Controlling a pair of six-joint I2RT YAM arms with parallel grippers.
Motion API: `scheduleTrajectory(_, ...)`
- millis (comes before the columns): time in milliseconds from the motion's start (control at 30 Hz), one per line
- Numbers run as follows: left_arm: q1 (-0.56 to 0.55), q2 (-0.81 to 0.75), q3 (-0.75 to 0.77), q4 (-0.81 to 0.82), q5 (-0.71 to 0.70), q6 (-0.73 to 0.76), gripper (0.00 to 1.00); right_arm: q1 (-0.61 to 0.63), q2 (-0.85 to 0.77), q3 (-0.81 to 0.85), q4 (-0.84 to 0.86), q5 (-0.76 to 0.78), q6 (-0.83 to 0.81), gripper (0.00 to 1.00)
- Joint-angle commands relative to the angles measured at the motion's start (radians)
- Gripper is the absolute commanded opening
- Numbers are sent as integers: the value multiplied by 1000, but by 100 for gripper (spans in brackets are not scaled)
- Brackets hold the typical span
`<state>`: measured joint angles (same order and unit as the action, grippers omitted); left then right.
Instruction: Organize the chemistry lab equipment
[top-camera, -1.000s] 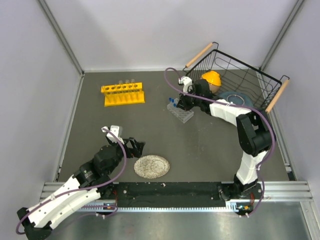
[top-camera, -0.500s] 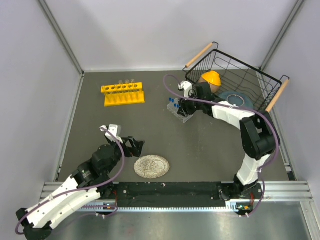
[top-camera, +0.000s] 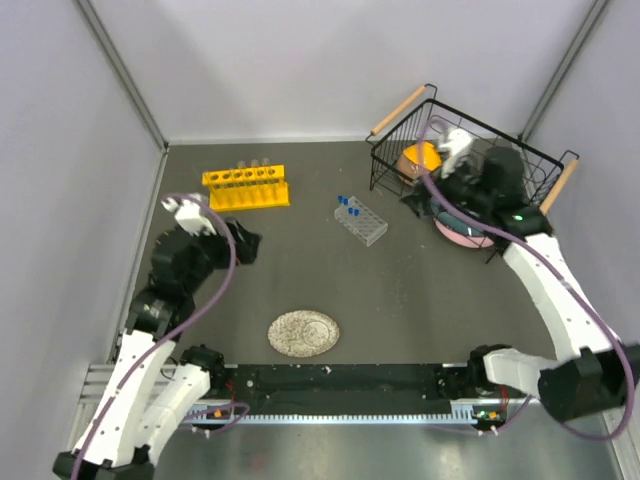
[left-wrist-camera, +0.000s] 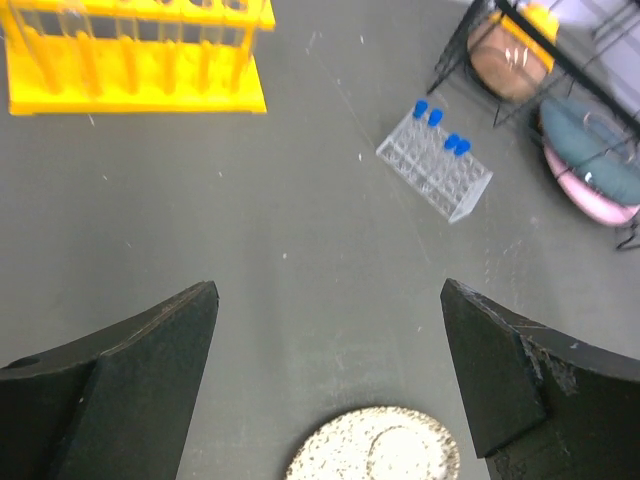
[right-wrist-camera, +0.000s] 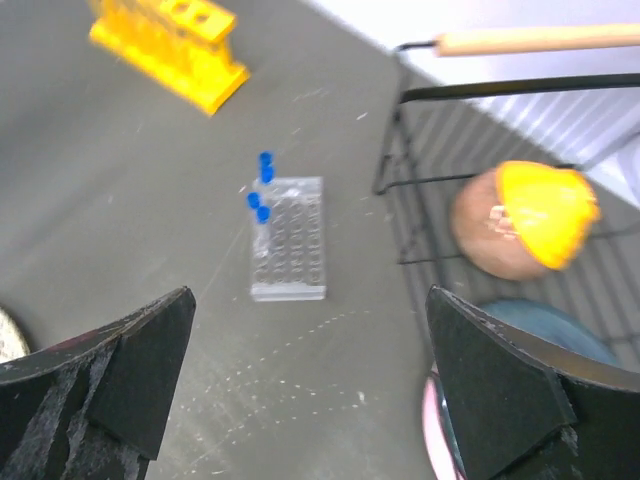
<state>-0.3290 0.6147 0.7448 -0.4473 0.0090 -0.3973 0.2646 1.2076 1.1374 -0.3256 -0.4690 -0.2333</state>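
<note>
**Both grippers empty, fingers spread wide above the bench**

Nothing is held. The left gripper (left-wrist-camera: 330, 290) has its fingers spread wide, and so does the right gripper (right-wrist-camera: 310, 300). I see no loose glassware on the table, so I'd judge this a pause between pickups with most of the sorting done. For the next piece, I'd come down straight over it and close gently on the glass body rather than the cap. I'd keep it upright and line it up over a free hole before letting go. The clear rack looks light and may slide if nudged.

From the left fingers, the speckled plate (left-wrist-camera: 375, 445) lies nearest, just below the gap, and it is bare. Further ahead, toward the right finger, the clear grid rack (left-wrist-camera: 436, 164) holds four blue-capped vials (left-wrist-camera: 436, 118) grouped at one side, with most holes free. Far ahead past the left finger, the yellow rack (left-wrist-camera: 135, 55) carries thin test tubes (top-camera: 254, 165); I can't tell how many.

From the right fingers, the grid rack sits ahead in the gap. The wire basket (right-wrist-camera: 500, 87) lies beyond the right finger and holds an orange-capped brown lump (right-wrist-camera: 520, 220) and a pink dish (left-wrist-camera: 590, 205).
</note>
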Motion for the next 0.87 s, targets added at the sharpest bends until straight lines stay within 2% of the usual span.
scheduleTrajectory(0,262,85,158,-53,348,17,99,-117,-196,58,-82,-11,176,99)
scheduleTrajectory(33,287,92,210,-63,370,20,99,-116,-230,59,-89,132,202,99)
scheduleTrajectory(100,303,99,264,-94,362,31,99,-116,-313,88,-139,248,259,99)
scheduleTrajectory(133,303,96,312,-105,361,37,99,-116,-336,97,-157,361,284,99)
scheduleTrajectory(267,303,86,410,-159,350,69,99,-117,-399,157,-243,556,330,99)
scheduleTrajectory(400,303,54,459,-192,345,75,99,-116,-444,183,-282,593,338,99)
scheduleTrajectory(833,303,-24,464,-235,342,81,99,-145,-471,186,-309,523,342,99)
